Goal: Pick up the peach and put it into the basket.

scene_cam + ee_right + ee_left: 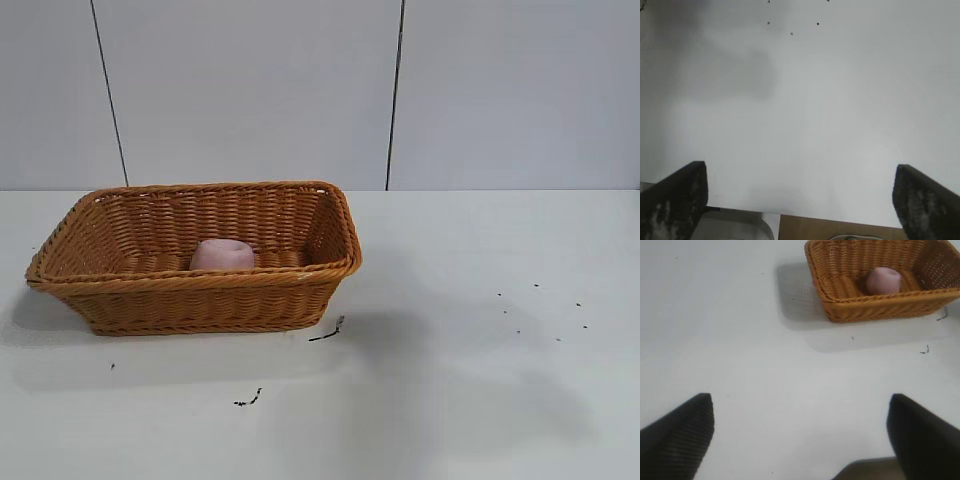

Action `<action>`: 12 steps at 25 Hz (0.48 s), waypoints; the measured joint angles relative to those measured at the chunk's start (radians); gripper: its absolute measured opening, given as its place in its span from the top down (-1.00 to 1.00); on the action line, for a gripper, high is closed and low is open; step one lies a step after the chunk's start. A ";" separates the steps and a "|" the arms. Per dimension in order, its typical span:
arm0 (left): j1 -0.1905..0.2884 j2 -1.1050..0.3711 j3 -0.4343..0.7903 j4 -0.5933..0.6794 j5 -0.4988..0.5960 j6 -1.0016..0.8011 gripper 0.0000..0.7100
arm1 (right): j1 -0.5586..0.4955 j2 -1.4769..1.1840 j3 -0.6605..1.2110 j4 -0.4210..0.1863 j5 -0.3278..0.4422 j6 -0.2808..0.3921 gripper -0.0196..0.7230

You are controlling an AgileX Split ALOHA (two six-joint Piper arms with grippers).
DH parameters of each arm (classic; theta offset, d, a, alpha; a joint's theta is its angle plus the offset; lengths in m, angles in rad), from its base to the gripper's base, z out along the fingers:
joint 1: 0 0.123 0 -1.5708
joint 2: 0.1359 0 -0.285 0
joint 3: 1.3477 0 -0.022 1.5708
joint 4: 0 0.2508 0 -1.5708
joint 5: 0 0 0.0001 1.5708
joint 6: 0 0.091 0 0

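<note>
Confirm that the peach [222,254] rests inside the basket [200,300], so the placement appears complete. Both the left hand [800,440] and right hand [800,200] stand apart, empty, well clear of the basket over the bench [480,380].

No text, label, brand, number or sign can be read in any of the views.
</note>
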 joint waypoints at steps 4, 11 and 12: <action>0.000 0.000 0.000 0.000 0.000 0.000 -0.95 | 0.000 -0.231 0.099 0.000 -0.012 -0.004 -0.91; 0.000 0.000 0.000 0.000 0.000 0.000 -0.95 | 0.000 -0.484 0.110 -0.001 -0.010 -0.004 -0.91; 0.000 0.000 0.000 0.000 0.000 0.000 -0.95 | 0.000 -0.500 0.110 -0.001 -0.010 -0.004 -0.91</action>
